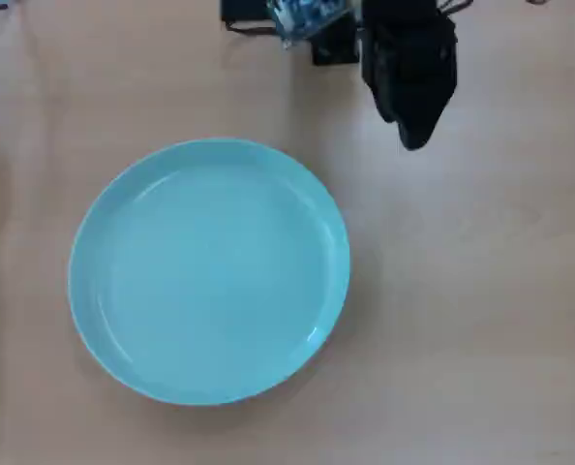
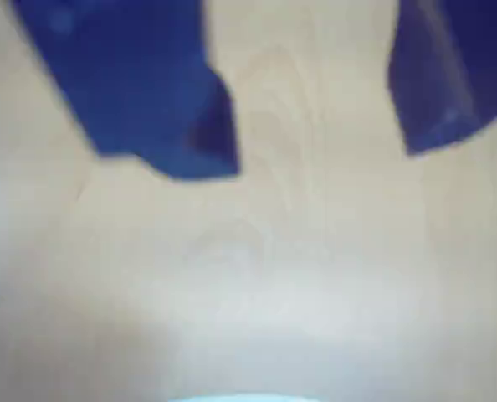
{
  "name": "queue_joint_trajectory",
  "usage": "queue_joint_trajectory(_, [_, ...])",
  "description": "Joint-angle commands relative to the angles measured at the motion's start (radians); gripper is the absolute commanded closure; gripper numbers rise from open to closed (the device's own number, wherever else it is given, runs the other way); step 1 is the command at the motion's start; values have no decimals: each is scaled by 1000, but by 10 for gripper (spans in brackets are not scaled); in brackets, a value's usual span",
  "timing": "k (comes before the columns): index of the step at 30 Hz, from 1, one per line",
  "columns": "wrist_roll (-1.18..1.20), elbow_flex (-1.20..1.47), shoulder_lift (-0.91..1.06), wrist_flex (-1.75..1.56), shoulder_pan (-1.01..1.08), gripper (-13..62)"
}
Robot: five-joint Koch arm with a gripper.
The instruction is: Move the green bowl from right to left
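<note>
Blur softens the wrist view, where only a thin sliver of the glossy pale turquoise round bowl (image 2: 244,399) shows, cut off by the bottom edge. Overhead, that bowl (image 1: 210,269) sits left of centre on the light wooden table (image 1: 481,310), round with no long axis. Upper right, the dark gripper (image 1: 415,138) hovers apart, fingers (image 2: 181,134) partly open over bare wood.

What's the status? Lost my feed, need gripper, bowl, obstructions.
Gripper open, empty, over bare table. Turquoise bowl flat on table, left of center in overhead view, apart from gripper. Nothing between them.
</note>
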Motion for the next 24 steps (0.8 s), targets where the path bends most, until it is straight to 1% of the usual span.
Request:
queue_joint_trajectory(1, [71, 160, 61, 5, 120, 317])
queue_joint_trajectory(15, [92, 167, 60, 6, 121, 317])
queue_joint_trajectory(18, [187, 176, 61, 12, 123, 317])
queue_joint_trajectory(24, [462, 259, 64, 14, 143, 317])
